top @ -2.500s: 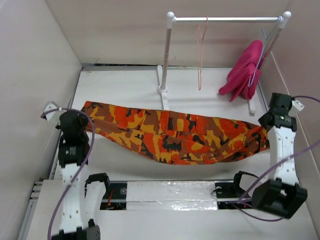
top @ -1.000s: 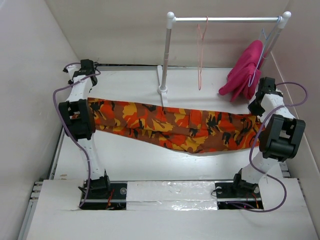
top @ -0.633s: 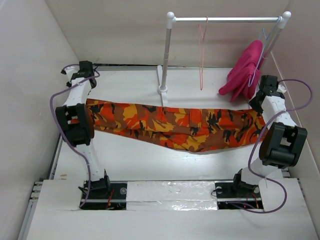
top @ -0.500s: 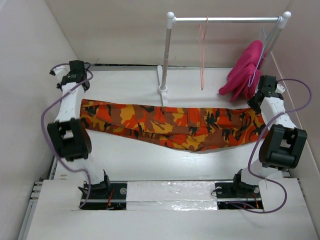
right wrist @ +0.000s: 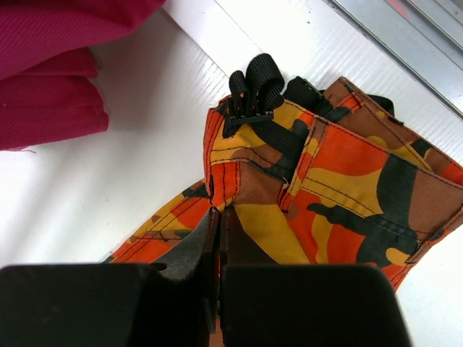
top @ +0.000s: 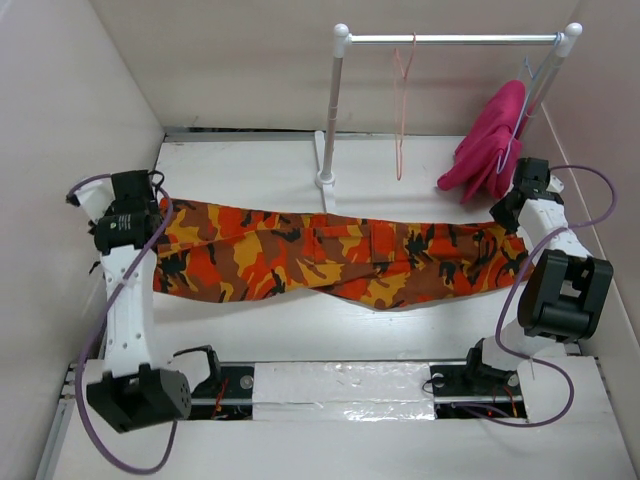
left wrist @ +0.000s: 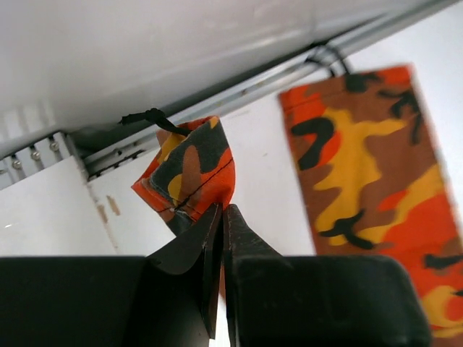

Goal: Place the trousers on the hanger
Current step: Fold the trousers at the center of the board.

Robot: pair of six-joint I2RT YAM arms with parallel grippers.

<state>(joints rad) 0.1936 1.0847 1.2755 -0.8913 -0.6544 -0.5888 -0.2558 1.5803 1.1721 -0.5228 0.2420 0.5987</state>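
Observation:
The camouflage trousers (top: 340, 258) stretch across the table from left to right, sagging in the middle. My left gripper (top: 158, 213) is shut on a bunched corner of a trouser leg end (left wrist: 192, 170), its tips (left wrist: 223, 211) pressed together; another stretch of the trousers (left wrist: 362, 166) lies flat on the table to the right. My right gripper (top: 507, 213) is shut on the waistband (right wrist: 249, 163) beside a black strap, tips (right wrist: 219, 211) closed on the cloth edge. The salmon-pink hanger (top: 400, 110) hangs bare from the rail, behind the trousers.
The white tube rail frame (top: 450, 40) stands at the back, with its foot (top: 325, 182) just behind the trousers. A magenta garment (top: 490, 138) on a pale wire hanger (top: 527, 80) hangs at its right end, close to my right wrist. Walls close in on both sides.
My left arm has shifted a little to the left, carrying its trouser end with it. That end now lies broader. The right arm has moved back and lower.

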